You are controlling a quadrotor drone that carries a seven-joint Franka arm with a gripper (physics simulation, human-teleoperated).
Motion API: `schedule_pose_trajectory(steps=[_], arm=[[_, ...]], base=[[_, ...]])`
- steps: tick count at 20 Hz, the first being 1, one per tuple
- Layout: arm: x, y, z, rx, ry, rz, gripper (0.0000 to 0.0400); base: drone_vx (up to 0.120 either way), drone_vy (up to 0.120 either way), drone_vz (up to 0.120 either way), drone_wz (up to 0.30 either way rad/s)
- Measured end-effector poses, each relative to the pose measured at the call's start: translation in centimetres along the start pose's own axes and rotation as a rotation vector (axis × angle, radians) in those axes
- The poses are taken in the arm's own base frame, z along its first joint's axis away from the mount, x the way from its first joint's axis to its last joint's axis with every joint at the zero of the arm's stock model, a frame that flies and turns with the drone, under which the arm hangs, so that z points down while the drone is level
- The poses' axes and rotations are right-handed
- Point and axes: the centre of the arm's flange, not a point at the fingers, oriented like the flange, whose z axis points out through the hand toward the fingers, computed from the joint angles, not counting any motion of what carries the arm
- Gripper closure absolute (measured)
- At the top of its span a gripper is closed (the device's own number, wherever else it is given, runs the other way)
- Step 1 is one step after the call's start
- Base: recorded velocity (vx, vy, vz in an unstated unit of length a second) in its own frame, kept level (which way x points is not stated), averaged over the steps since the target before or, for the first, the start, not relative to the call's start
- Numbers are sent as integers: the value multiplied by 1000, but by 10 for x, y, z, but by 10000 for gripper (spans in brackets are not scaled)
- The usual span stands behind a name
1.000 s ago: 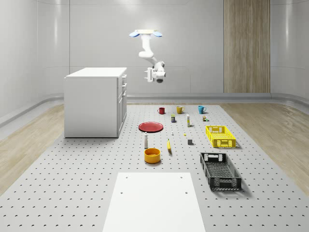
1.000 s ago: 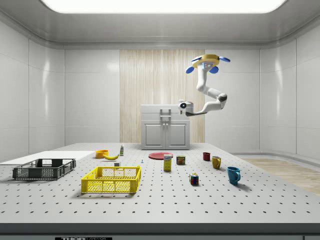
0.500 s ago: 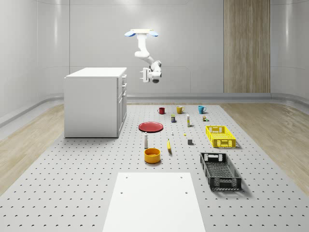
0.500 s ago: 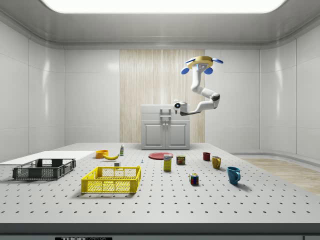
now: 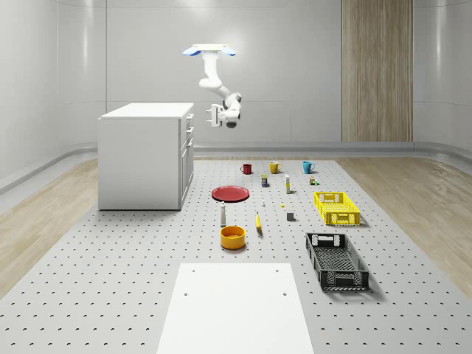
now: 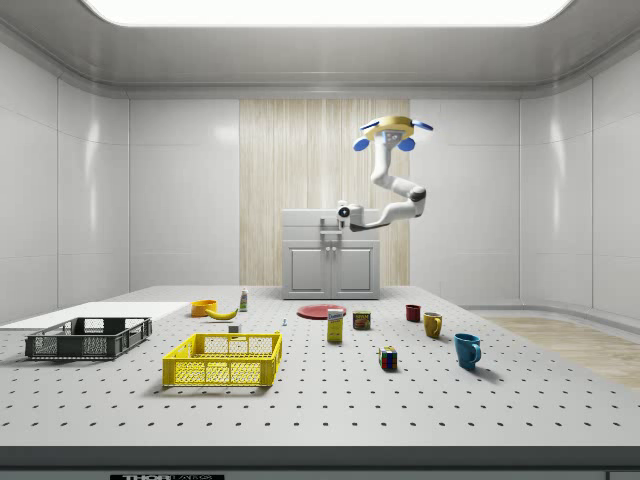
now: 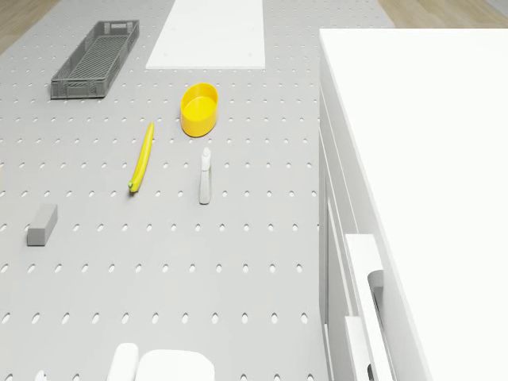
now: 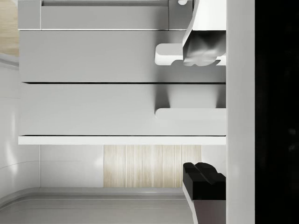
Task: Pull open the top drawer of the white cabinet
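The drone (image 5: 209,50) hovers high in the air just off the drawer side of the white cabinet (image 5: 144,156), its arm bent down so the gripper (image 5: 215,115) hangs level with the cabinet's top edge, near the front but apart from it. The top drawer (image 5: 189,118) sits flush with the cabinet face, right under the cabinet's top slab, so it looks shut and the pull has not begun, by my reading. Nothing is gripped. In the wrist view the two fingertips (image 8: 202,49) stand wide apart with bare drawer fronts between them, jaws spread and empty. That same view shows the drawer handle (image 8: 189,113) as a pale bar on the drawer front straight ahead of the gripper. In the side view the gripper (image 6: 343,212) floats in front of the cabinet's upper front, beside the handles. What's left, I'd say, is nearly everything: close the gap to the cabinet front, get the fingers around that top handle, clamp down, then draw it away from the cabinet. Below, well clear of the cabinet, the red plate (image 5: 230,193) lies on the tabletop.
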Motion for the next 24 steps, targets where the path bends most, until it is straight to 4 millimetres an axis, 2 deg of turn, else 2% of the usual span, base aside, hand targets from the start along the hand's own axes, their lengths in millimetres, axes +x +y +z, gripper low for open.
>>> schedule_pose_trajectory(steps=[3,9,15,22,24], arm=[[0,0,0,0,0,0,95],[0,0,0,0,0,0,95],[0,0,0,0,0,0,95],[0,0,0,0,0,0,95],[0,0,0,0,0,0,95]], base=[[120,-67,27,0],[7,-7,0,0],[120,-107,0,0],[23,0,0,0],[0,-100,0,0]])
